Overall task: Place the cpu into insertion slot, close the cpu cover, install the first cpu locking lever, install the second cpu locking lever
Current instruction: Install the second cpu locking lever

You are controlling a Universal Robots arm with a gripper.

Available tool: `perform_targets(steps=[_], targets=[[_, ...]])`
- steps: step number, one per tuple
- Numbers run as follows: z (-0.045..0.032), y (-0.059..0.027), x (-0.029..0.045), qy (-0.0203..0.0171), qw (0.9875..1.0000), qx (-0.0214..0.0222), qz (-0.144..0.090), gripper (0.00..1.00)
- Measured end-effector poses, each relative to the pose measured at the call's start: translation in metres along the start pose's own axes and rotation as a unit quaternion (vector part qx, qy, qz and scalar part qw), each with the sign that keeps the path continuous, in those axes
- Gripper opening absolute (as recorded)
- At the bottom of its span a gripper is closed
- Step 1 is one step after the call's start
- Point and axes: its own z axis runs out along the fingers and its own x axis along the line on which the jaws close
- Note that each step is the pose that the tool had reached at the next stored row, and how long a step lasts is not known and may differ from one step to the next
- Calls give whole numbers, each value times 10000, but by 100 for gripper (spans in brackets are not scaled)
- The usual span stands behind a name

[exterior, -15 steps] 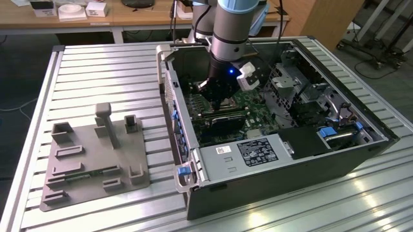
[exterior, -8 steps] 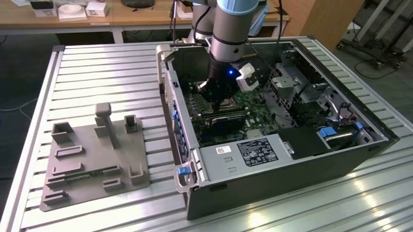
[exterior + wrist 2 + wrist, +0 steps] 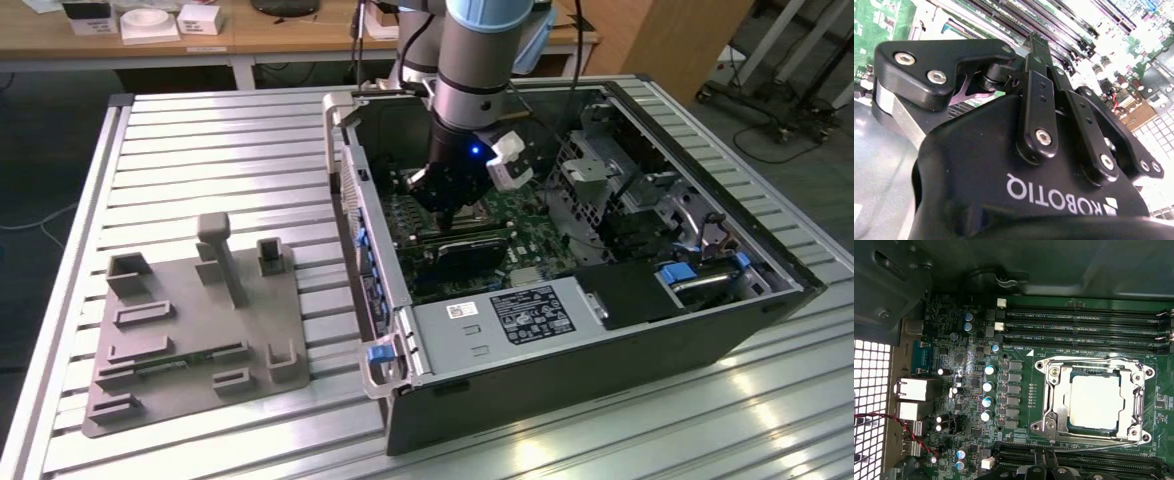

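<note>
Inside the open black computer case [image 3: 694, 330], the black gripper [image 3: 454, 205] is hovering over the green motherboard; fingers shut. Silvery-grey square cpu [image 3: 1097, 402] is sitting in the silver-rimmed insertion slot [image 3: 1050, 405].

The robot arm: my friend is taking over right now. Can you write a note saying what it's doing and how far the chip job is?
Gripper: down inside the computer case, over the motherboard; its fingers are shut, holding nothing.
Cpu: sitting in the insertion slot, silvery top showing.
Cpu cover: lying flat around the cpu.
Done: cpu placed; cover looks closed.
Left: check both locking levers; their state isn't clear.
</note>
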Motion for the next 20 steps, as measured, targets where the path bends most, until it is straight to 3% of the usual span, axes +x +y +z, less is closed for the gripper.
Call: perform_targets(steps=[5, 20], targets=[[7, 0, 0, -1, 10000, -7, 0, 10], [67, 6, 0, -9, 9999, -151, 0, 10]])
